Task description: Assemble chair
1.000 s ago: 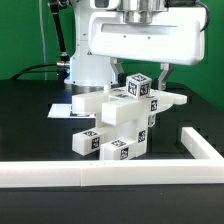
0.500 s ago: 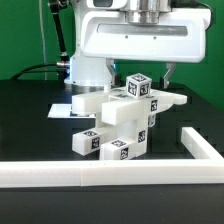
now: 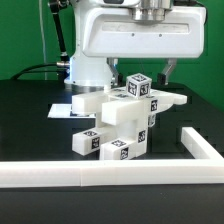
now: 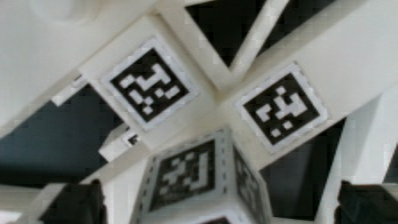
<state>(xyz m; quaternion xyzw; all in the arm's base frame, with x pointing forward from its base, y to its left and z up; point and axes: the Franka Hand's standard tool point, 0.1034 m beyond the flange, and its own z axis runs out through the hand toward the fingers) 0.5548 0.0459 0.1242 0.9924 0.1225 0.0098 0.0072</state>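
The chair (image 3: 120, 118) stands as a stack of white blocks and slabs joined together on the black table (image 3: 30, 125), near the middle of the exterior view. A long white rail (image 3: 100, 172) runs in front of it and turns a corner at the exterior view's right. Black-and-white square tags show on several of its faces, and a small cube (image 3: 138, 86) sits at the very top. A flat slab sticks out from the stack toward the exterior view's right.

The gripper (image 3: 141, 73) hangs right above that cube with its jaws spread wide and nothing between them. Its dark fingers (image 3: 172, 70) reach down on either side of the cube, and neither one visibly touches it.

In the wrist view the chair (image 4: 329, 60) fills the frame from close up, a little blurred, with three tags (image 4: 151, 85) set around a corner where white faces meet.
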